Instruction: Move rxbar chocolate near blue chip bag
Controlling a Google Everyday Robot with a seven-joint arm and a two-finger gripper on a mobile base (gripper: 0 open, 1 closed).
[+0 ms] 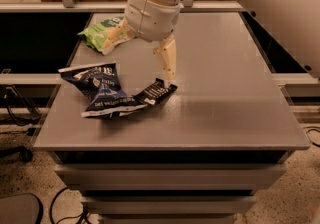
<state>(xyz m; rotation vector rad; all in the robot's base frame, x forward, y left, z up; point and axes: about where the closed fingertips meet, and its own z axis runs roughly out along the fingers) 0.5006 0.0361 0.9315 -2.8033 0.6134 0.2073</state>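
Note:
The rxbar chocolate (156, 92), a small black bar with white lettering, lies flat on the grey table (225, 98). Its left end touches the right edge of the blue chip bag (102, 90), a crumpled navy bag with white lettering. My gripper (138, 64) hangs just above and behind the bar with its fingers spread wide open and holds nothing. One fingertip (170, 79) sits just above the bar's far end. The other finger points left toward the green bag.
A bright green snack bag (97, 33) lies at the table's back left, partly behind my gripper's left finger. The table's front edge runs well below the blue bag. A dark gap and a rail lie to the left of the table.

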